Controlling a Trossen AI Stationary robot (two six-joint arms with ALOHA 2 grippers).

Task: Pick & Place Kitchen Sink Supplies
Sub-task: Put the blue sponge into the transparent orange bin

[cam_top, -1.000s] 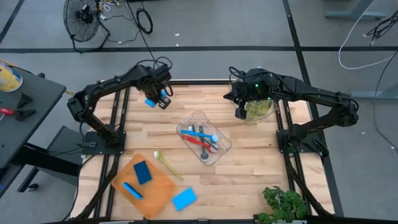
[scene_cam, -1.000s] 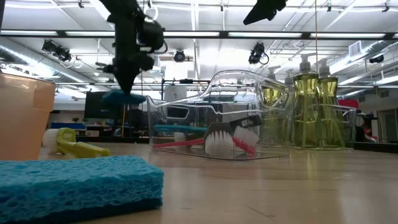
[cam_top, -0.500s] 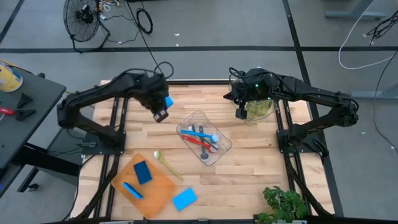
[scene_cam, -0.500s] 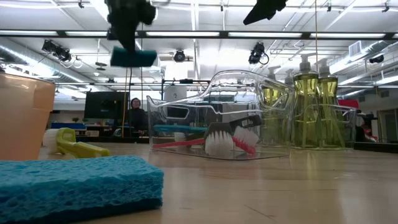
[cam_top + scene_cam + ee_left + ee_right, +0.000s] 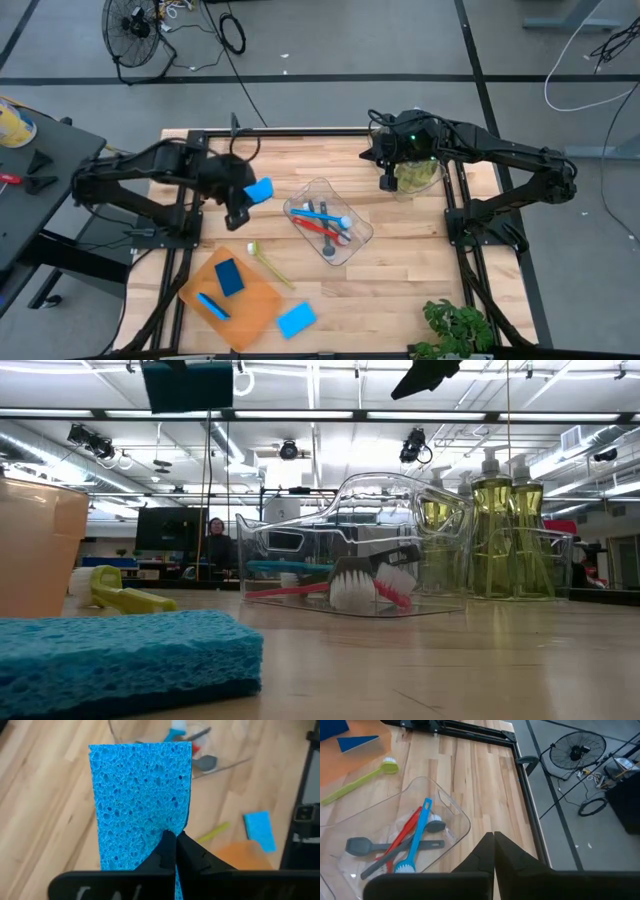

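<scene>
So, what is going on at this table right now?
The left hand holds a blue sponge in the air, between the orange tray and the clear tub of brushes. The right hand waits shut and empty above the tub of soap bottles. Another sponge and a yellow-green brush lie on the table.

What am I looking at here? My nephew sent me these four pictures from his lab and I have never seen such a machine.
It is a robot with two dark arms at a wooden table, each ending in a two-finger pincer. One picture looks straight down, one looks level across the tabletop, and two come from cameras on the wrists.

The left pincer is shut on a blue sponge, held above the table. The right pincer is shut and empty, over the far right side.

On the table: a clear tub of long-handled brushes, a yellow-green brush, an orange tray holding a sponge, another sponge beside it, and soap bottles in a second tub.
</scene>
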